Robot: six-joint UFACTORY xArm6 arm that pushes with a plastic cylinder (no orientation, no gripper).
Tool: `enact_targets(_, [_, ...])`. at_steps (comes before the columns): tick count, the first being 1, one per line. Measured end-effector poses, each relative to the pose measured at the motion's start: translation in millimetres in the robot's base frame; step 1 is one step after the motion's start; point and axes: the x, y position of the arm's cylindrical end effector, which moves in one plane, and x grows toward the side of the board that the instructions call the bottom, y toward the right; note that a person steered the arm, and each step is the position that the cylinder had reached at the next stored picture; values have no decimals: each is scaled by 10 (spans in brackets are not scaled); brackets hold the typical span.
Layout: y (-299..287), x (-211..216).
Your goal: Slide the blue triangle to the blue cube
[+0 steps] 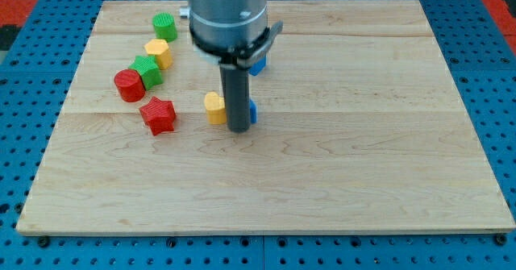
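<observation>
My rod comes down from the view's top centre and my tip rests on the wooden board. A blue block shows only as a sliver at the tip's right side, touching or nearly touching it; its shape is hidden. A second blue block peeks out behind the rod's mount, higher in the view; its shape is also hidden. A yellow block sits just to the left of the tip.
At the view's left stand a red star, a red cylinder, a green block, a yellow block and a green block. The board lies on a blue perforated table.
</observation>
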Motion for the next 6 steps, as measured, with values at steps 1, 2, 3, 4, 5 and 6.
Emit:
enact_targets(1, [358, -230])
enact_targets(2, [-137, -363])
enact_targets(3, [-344, -388])
enact_targets(4, [-33, -677])
enact_targets(5, [235, -633])
enact_targets(6, [82, -57])
